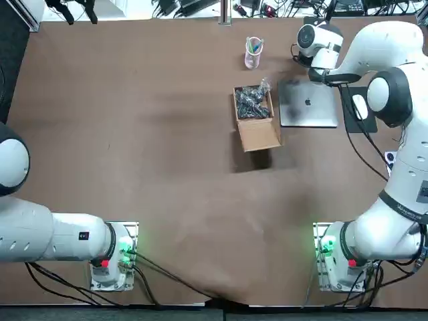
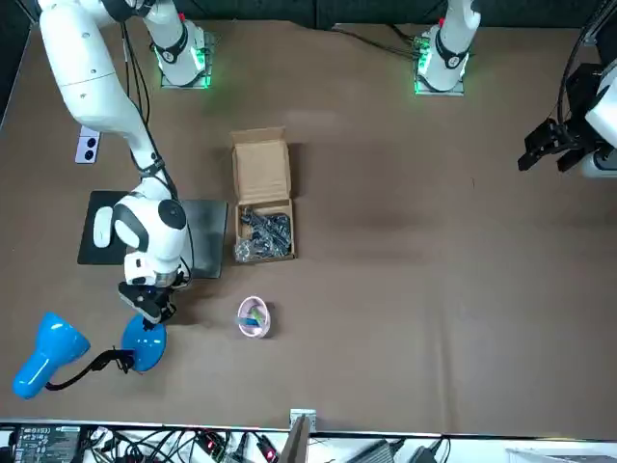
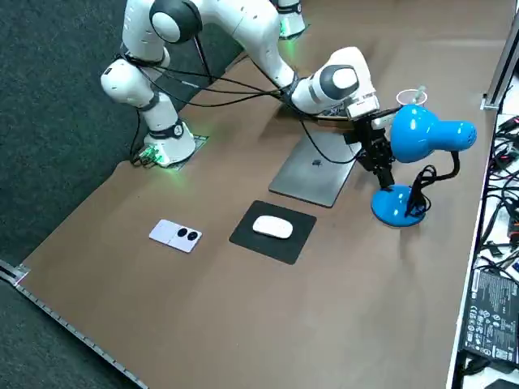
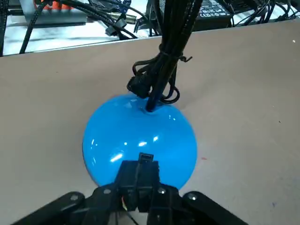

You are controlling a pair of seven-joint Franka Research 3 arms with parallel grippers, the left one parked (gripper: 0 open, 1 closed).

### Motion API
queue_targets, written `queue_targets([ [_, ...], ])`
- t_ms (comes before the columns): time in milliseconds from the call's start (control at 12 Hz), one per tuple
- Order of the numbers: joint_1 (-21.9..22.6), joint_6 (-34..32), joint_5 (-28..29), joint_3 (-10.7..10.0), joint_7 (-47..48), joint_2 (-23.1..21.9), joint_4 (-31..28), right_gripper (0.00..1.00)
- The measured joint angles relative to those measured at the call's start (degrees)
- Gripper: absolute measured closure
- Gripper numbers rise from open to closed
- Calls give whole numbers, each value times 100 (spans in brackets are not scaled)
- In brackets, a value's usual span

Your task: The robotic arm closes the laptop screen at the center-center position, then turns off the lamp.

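Right wrist view: the right gripper has its jaws pressed together with nothing between them. The tips meet the domed top of the lamp base, beside a small raised tab.
Lamp: a blue lamp. Its round base sits flat on the table, and a black cable is bunched at the middle of the dome.
Lamp place, front view: the base is at 7 o'clock from the laptop and near it. The lamp head is at 8 o'clock from the base, by the table's edge.
Laptop: a silver laptop, lid down flat and logo up. In the top view it lies at 1 o'clock from the table's middle.
Gripper place, right side view: it points down onto the lamp base, beside the lamp head. The arm passes over the laptop's far end.
Box: an open cardboard box holds a bag of dark parts. In the top view it is just beside the laptop, at its 9 o'clock.
Cup: a pink cup with pens, at 11 o'clock from the laptop in the top view.
Mouse: a white mouse on a black pad, at the laptop's 3 o'clock in the top view.
Device: a small white device with two dark circles, at 9 o'clock from the pad in the right side view.
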Motion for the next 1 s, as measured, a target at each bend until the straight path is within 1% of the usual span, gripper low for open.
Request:
queue_targets([
  [1000,-8,34,-1,4,0,42,78,98],
])
